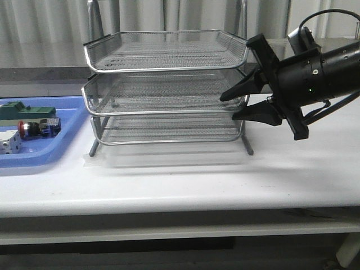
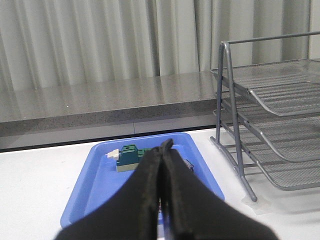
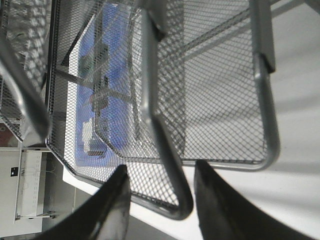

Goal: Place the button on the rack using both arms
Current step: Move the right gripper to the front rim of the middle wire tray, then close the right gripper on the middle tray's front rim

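The button lies on its side in the blue tray, red head to the left. The silver three-tier rack stands mid-table. My right gripper is open at the rack's right end, its jaws one above and one below the middle tier's rim. In the right wrist view the right gripper straddles a rounded rim corner of the rack without gripping it. My left gripper is shut and empty above the blue tray. Its fingers hide most of the button there. The left arm is out of the front view.
A green block and a white block share the tray with the button. The green block also shows in the left wrist view, with the rack beside the tray. A grey ledge and curtain stand behind the table.
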Controlling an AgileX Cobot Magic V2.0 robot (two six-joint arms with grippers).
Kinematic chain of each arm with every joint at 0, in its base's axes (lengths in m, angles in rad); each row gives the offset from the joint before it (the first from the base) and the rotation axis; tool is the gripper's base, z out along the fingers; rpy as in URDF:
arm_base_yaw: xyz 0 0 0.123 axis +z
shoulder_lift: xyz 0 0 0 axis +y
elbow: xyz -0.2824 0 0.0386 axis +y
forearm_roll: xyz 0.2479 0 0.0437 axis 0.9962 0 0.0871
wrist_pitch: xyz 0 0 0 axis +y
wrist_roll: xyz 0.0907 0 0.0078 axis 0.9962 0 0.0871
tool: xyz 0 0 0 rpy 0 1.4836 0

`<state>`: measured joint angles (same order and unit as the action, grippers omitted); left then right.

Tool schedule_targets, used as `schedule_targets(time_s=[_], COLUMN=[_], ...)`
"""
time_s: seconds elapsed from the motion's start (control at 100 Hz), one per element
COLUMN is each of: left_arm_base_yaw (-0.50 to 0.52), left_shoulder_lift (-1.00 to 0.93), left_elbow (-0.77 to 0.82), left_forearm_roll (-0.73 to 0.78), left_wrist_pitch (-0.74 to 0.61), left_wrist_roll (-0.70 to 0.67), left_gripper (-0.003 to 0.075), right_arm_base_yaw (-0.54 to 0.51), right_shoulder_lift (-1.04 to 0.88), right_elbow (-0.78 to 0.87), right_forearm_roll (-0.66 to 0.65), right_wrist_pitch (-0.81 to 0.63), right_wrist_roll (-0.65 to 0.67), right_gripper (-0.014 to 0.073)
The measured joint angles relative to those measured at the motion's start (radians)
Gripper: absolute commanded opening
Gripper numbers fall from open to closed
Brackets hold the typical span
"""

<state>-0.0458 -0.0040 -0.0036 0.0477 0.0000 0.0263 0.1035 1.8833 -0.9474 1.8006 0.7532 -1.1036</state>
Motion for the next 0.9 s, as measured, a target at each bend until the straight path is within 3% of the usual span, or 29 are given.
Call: schedule_targets(time_s=[0.18, 0.4, 0.9], left_arm_base_yaw=[0.0, 0.0, 0.0], left_shoulder_lift=[0.0, 0.0, 0.0], left_elbow=[0.0, 0.0, 0.0], left_forearm_roll=[0.0, 0.0, 0.0], left_wrist_pitch=[0.0, 0.0, 0.0], left_wrist_roll=[0.0, 0.0, 0.0], left_gripper=[-0.0021, -0.0021, -0.0021], right_arm_base_yaw=[0.0, 0.0, 0.0], right_shoulder_lift=[0.0, 0.0, 0.002], right_elbow=[-0.002, -0.002, -0.002], right_forearm_roll=[0.0, 0.0, 0.0], right_wrist_pitch=[0.002, 0.002, 0.002], right_wrist_roll=[0.0, 0.005, 0.028], right_gripper=[0.0322, 0.0209, 0.0209])
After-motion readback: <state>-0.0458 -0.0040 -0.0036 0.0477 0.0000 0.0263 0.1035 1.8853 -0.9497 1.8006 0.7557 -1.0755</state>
